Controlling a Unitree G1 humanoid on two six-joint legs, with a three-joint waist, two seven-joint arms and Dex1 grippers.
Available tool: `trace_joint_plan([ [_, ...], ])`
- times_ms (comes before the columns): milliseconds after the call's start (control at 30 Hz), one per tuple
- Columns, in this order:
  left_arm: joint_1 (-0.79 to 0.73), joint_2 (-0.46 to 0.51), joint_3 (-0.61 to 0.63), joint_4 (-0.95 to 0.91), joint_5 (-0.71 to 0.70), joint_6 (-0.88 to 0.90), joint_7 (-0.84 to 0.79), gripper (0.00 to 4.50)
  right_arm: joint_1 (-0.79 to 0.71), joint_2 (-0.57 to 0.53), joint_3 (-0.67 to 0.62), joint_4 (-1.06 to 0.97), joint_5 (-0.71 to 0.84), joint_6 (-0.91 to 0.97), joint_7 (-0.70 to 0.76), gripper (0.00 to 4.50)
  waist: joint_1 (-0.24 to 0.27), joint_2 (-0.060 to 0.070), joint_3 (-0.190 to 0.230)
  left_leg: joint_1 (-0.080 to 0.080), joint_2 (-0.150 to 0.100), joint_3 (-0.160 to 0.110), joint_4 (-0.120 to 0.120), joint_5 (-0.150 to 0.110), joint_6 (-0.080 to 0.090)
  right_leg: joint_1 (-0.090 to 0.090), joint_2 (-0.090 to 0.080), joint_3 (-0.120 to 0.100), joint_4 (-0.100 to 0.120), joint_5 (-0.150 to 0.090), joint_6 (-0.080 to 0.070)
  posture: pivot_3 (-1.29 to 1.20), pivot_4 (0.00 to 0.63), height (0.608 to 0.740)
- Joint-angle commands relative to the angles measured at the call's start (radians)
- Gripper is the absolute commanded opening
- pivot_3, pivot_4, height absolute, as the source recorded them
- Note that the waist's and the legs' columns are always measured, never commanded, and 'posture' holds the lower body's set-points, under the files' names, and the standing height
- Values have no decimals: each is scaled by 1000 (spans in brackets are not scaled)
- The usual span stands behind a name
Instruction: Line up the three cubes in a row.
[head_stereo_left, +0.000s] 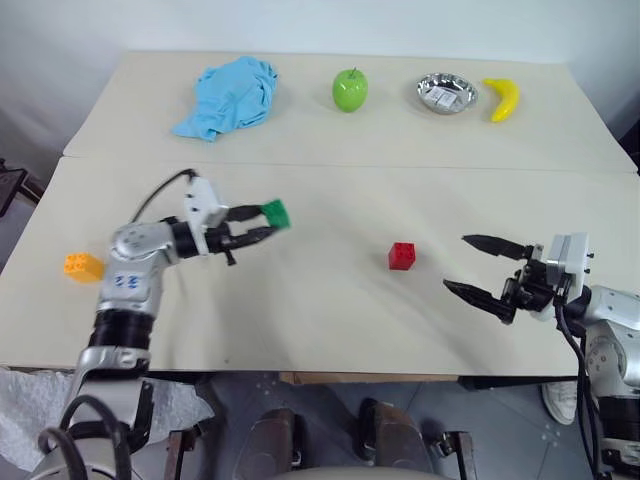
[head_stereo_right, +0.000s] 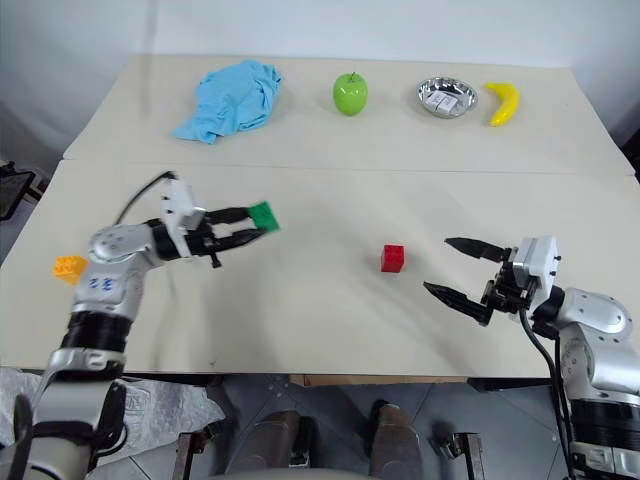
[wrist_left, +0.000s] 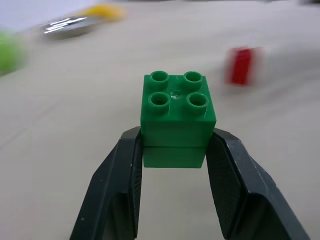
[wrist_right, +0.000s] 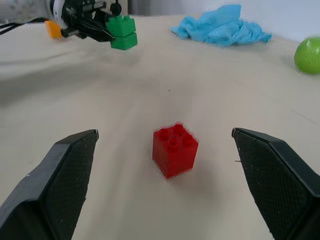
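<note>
Landmark: red cube (head_stereo_left: 402, 256), sitting on the bench (head_stereo_left: 320, 310) roughly mid-front; everything below is placed from it.
L pincer (head_stereo_left: 268, 224): mine, clenched on the green cube (head_stereo_left: 275, 213), held lifted off the bench, well to the left of red. Studs up, so prob. carrying it level to set down flat next to red.
R pincer (head_stereo_left: 482, 268): mine, released, fingers spread wide, hanging just right of red and aimed at it; nothing in it. Reads as ready to nudge or grab red if the row needs squaring.
Orange-yellow cube (head_stereo_left: 83, 265): far left of red, near the bench's left edge, beyond my L arm; untouched, last to fetch I'd say.
Row status: none lined up yet, all 3 well apart.
Clutter: blue cloth (head_stereo_left: 232, 94), green apple (head_stereo_left: 350, 89), metal bowl (head_stereo_left: 446, 92) w/ sth inside (can't make out what), banana (head_stereo_left: 503, 98), all far behind red.
In the way: nothing lies btw green and red.
</note>
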Motion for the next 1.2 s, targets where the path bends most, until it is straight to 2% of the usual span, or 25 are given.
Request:
trace_joint_plan([
  [33,-75,-34,-37,154,40,-116,-92,1468,9,-15,-38,-10,8,-17,-1,4500,-7,0,0,0,0,0,0,0,0,0,0,0,0,0,0,0,150,740],
  [133,-139,-76,-77,297,90,-185,-146,1468,20,-5,-38,-35,9,-13,-18,4500,-17,0,0,0,-1,1,-2,0,0,-2,2,0,0,0,0,0,150,740],
  [267,-205,-111,-112,478,171,-263,-131,1468,66,31,-57,-104,22,-7,-86,4500,-23,0,0,0,0,2,-2,0,0,-2,3,0,0,0,0,0,150,740],
  [433,-252,-141,-99,577,209,-322,-94,1468,116,39,-55,-143,15,-12,-98,4500,-8,-1,1,-1,1,0,0,0,1,-2,0,2,0,1,2,0,150,740],
  [600,-274,-156,-63,607,196,-306,-100,1468,123,39,-56,-152,20,-8,-106,4500,-3,-1,1,-1,1,-2,2,0,3,-2,-1,3,1,2,4,0,150,740],
  [667,-277,-159,-52,611,194,-304,-97,2232,121,39,-52,-151,20,-7,-107,4500,-4,-1,1,-1,1,-3,2,0,3,-2,-1,3,1,2,4,0,150,740],
  [833,-270,-155,-25,594,184,-319,-94,3707,93,46,-22,-139,20,-3,-92,4500,-4,-1,1,-1,1,-3,2,0,3,-3,-1,3,1,2,4,0,150,740],
  [900,-254,-141,-5,550,160,-329,-125,4329,75,48,-5,-135,20,1,-82,4500,-5,-1,1,-1,1,-3,2,0,3,-3,-1,3,1,2,4,0,150,740],
  [933,-240,-130,4,519,147,-334,-144,4474,68,49,5,-134,19,2,-75,4500,-5,-1,1,-2,1,-3,2,0,3,-3,-1,3,1,2,4,0,150,740],
  [1000,-196,-104,35,423,102,-323,-177,4474,47,53,23,-132,21,6,-64,4500,-7,-1,1,-2,1,-3,2,0,3,-4,-1,3,1,2,4,0,150,740],
  [1067,-95,-62,90,224,18,-257,-176,4474,19,42,51,-143,55,75,-47,4500,-14,-1,1,-2,1,-3,2,0,3,-4,-1,3,1,2,4,0,150,740],
  [1200,188,24,199,-203,-90,-103,-43,4474,-53,49,102,-148,66,137,-32,4500,-39,-1,1,-1,2,-4,1,0,3,-4,-1,3,1,1,3,0,150,740],
])
